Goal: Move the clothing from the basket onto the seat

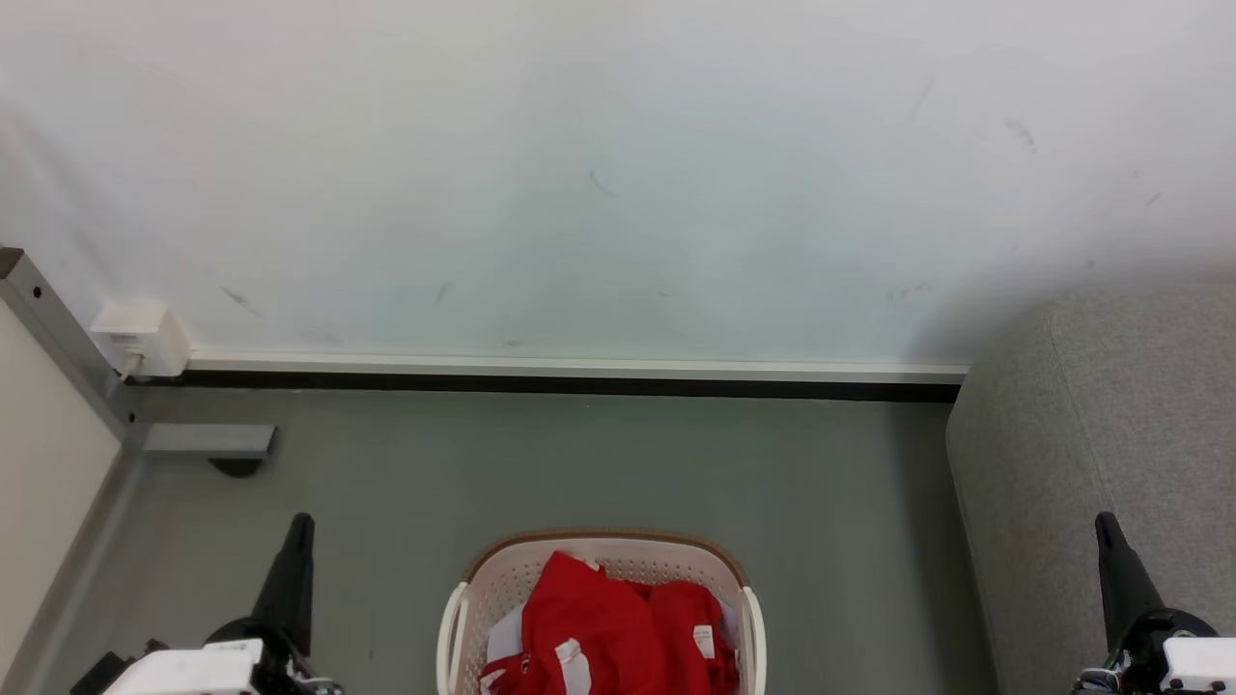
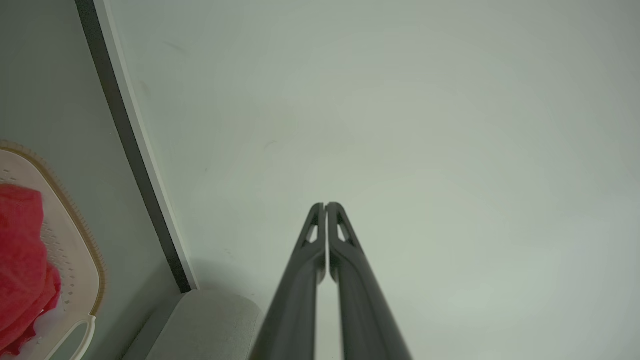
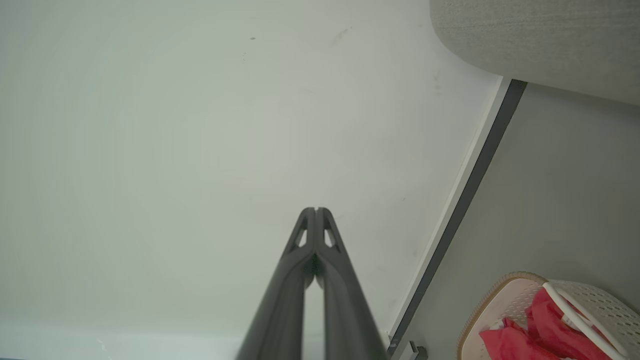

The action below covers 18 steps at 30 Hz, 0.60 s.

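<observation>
Clothing (image 1: 599, 618) heaped red in laundry basket (image 1: 618, 542) on floor (image 1: 579, 463), short of the wall; sofa (image 1: 1091, 434) to its right. Left jaws, right jaws: closed, empty, well above. Best: open wide, drop onto heap's peak, pinch deep.

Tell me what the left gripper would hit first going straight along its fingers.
Probably the pale wall: the left gripper, shut and empty, points at it, with the basket off to one side. Distance unclear.
</observation>
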Tool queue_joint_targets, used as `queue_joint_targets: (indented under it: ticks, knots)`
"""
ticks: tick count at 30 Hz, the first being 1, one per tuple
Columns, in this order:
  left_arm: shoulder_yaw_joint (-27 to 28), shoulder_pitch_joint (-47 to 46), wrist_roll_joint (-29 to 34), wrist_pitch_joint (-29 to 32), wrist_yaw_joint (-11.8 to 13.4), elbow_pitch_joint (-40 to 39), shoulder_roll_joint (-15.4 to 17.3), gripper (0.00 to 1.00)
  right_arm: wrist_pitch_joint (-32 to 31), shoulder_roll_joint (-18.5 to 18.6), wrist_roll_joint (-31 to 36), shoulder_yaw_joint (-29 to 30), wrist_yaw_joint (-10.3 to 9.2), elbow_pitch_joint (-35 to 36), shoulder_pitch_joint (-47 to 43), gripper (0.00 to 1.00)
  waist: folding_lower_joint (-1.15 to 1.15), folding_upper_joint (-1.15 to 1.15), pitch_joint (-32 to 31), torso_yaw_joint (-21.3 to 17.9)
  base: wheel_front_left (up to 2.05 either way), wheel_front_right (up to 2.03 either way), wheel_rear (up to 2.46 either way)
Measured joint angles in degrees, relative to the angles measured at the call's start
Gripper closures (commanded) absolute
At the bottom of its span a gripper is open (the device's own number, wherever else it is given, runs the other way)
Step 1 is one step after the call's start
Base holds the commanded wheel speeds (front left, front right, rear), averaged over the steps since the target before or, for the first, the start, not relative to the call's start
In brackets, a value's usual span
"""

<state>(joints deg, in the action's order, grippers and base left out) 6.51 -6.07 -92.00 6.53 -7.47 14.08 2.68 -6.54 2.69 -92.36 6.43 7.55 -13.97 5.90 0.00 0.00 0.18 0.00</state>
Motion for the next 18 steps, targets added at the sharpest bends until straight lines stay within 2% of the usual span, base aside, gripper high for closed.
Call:
queue_joint_targets:
  ticks: [18]
  knots:
    - [0.00, 0.00, 0.00, 0.00, 0.00, 0.00, 0.00, 1.00, 0.00, 0.00, 0.00, 0.00, 0.00, 0.00, 0.00, 1.00, 0.00, 0.00, 0.00, 0.00, 0.00, 0.00, 0.00]
